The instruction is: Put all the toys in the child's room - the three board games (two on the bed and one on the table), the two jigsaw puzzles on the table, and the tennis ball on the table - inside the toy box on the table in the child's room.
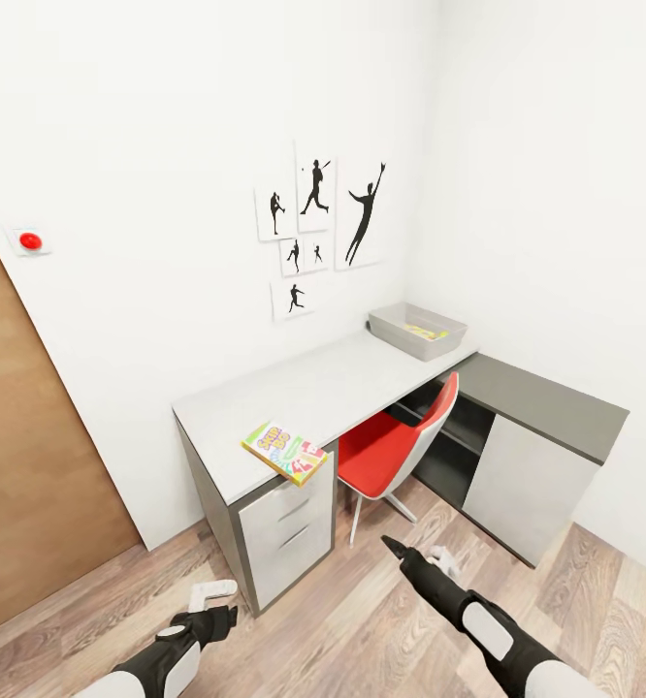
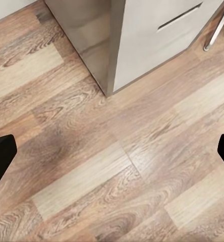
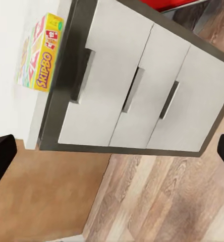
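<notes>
board game (image 1: 285, 452) lies on table (image 1: 362, 373) edge, well beyond both spread, empty grippers.

floor (image 1: 362, 620) – matt wood planks | table (image 1: 323, 388) – smooth matt grey | board game (image 1: 285, 452) – glossy printed card

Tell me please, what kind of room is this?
Probably a child's bedroom or study corner: an L-shaped desk with a red chair, a bright board game on it, and sports silhouette posters on the wall.
</notes>
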